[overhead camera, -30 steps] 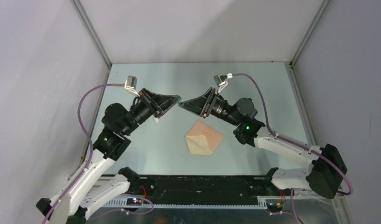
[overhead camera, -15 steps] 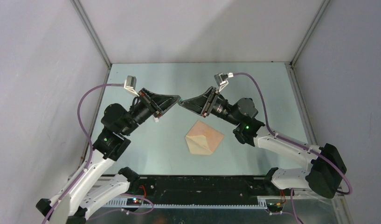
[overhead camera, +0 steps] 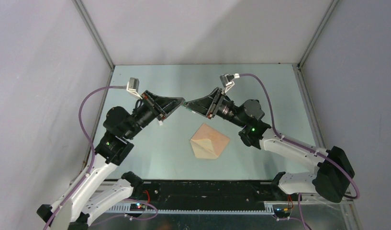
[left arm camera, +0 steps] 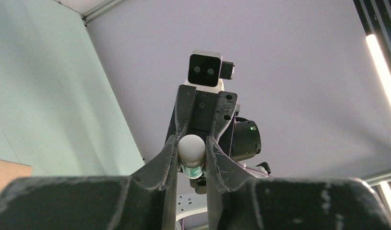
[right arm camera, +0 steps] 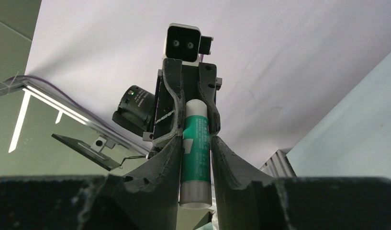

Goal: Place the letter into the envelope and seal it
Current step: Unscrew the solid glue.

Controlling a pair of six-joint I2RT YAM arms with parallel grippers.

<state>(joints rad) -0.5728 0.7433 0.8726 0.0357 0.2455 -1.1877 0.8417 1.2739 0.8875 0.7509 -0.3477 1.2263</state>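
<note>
Above the pale green surface, just beyond the envelope, left claw and right claw meet tip to tip. Both are around one glue stick, right still part open at its green body, left clamped on its white cap end. A skewed pull could twist it loose and drop it onto the envelope, which lies flat with open air between. The letter cannot be told apart from it.

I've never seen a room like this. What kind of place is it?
Probably a robot test booth in a lab. A left arm and a right arm, meeting at a glue stick, are fixed to one table; grey walls on metal posts box it in, and a camera rides on each wrist.
</note>
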